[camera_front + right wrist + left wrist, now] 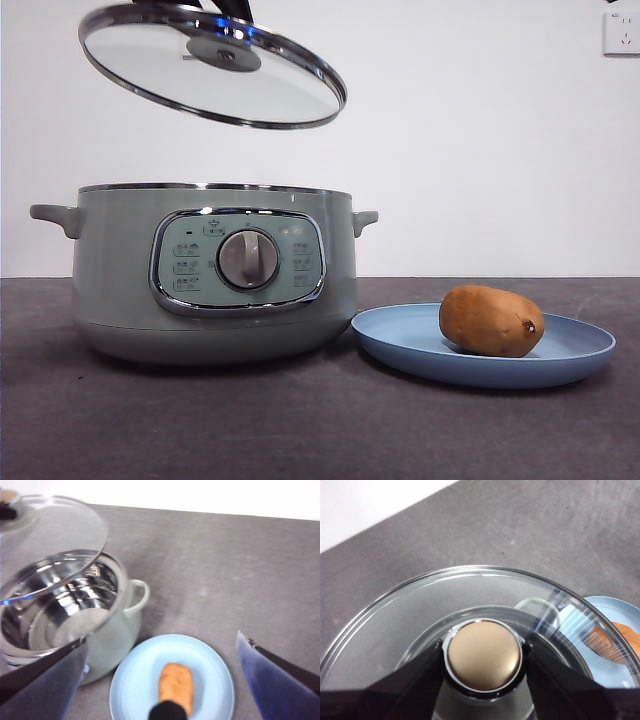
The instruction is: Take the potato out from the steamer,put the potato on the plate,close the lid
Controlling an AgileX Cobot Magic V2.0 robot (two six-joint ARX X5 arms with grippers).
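The potato (pixel 491 320) lies on the light-blue plate (pixel 400 335), right of the sage-green steamer (pixel 215 270). The steamer stands open; its shiny inside (pixel 60 605) shows in the right wrist view. My left gripper (pixel 484 661) is shut on the knob (pixel 484 655) of the glass lid (pixel 212 65) and holds it tilted in the air above the steamer. My right gripper (pixel 160 680) is open and empty, high above the plate (pixel 200 665) and the potato (pixel 176 685). The plate (pixel 620 615) and potato (pixel 627 635) also show through the lid in the left wrist view.
The dark grey table (pixel 300 430) runs under everything. A white wall stands behind, with a wall socket (pixel 622 30) at the top right. The steamer's side handles (pixel 55 215) stick out on both sides.
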